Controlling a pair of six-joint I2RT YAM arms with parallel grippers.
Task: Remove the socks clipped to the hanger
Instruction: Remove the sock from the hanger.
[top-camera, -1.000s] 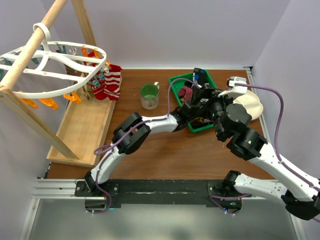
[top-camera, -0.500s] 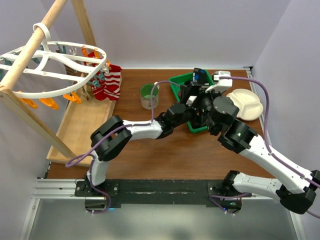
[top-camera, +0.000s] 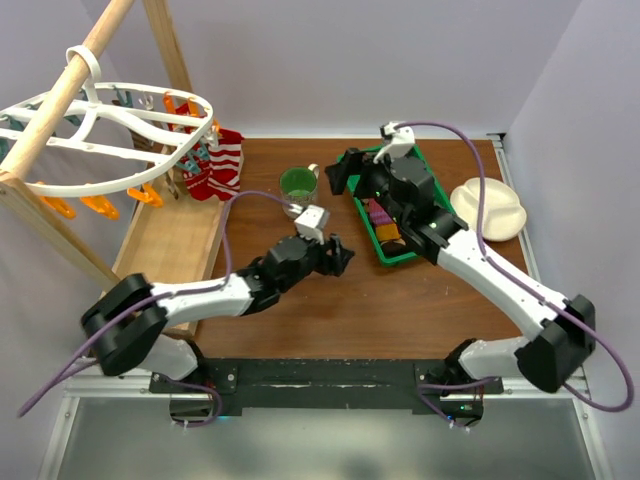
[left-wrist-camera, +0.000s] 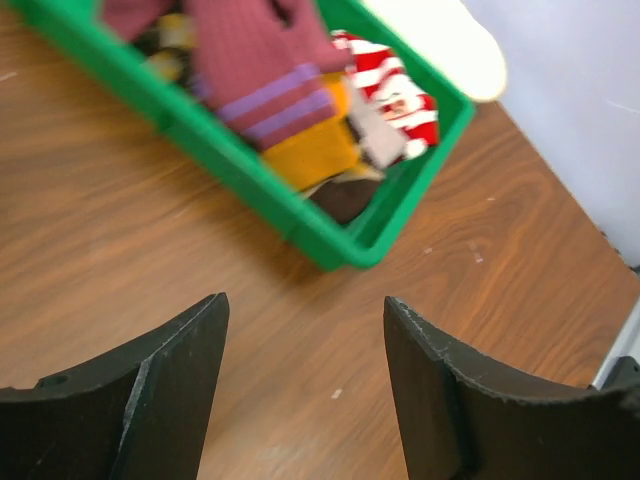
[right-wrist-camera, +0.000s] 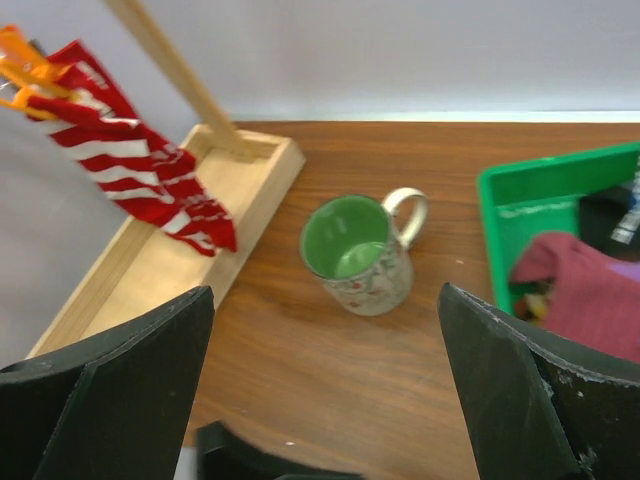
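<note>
The white hanger (top-camera: 110, 125) hangs from a wooden pole at the far left. Red-and-white striped socks (top-camera: 218, 165) are clipped to it and dangle over the wooden base; they also show in the right wrist view (right-wrist-camera: 130, 170) under orange clips (right-wrist-camera: 20, 70). My left gripper (top-camera: 340, 258) is open above bare table (left-wrist-camera: 305, 320), just short of the green bin. My right gripper (top-camera: 340, 172) is wide open with nothing in it, between the bin and the mug, facing the hanger (right-wrist-camera: 325, 292). Other socks lie in the bin: a maroon one with purple stripes (left-wrist-camera: 265, 70) and a striped one (left-wrist-camera: 395, 85).
The green bin (top-camera: 412, 160) stands at the far middle right. A green-lined mug (top-camera: 298, 190) stands between the bin and the hanger. A wooden base tray (top-camera: 170, 250) and slanted poles (top-camera: 60, 100) hold up the hanger. A white plate (top-camera: 488, 208) lies at the right.
My left arm has drawn back from the bin to the middle of the table. My right arm has swung left past the bin toward the mug, and its jaws have spread fully.
</note>
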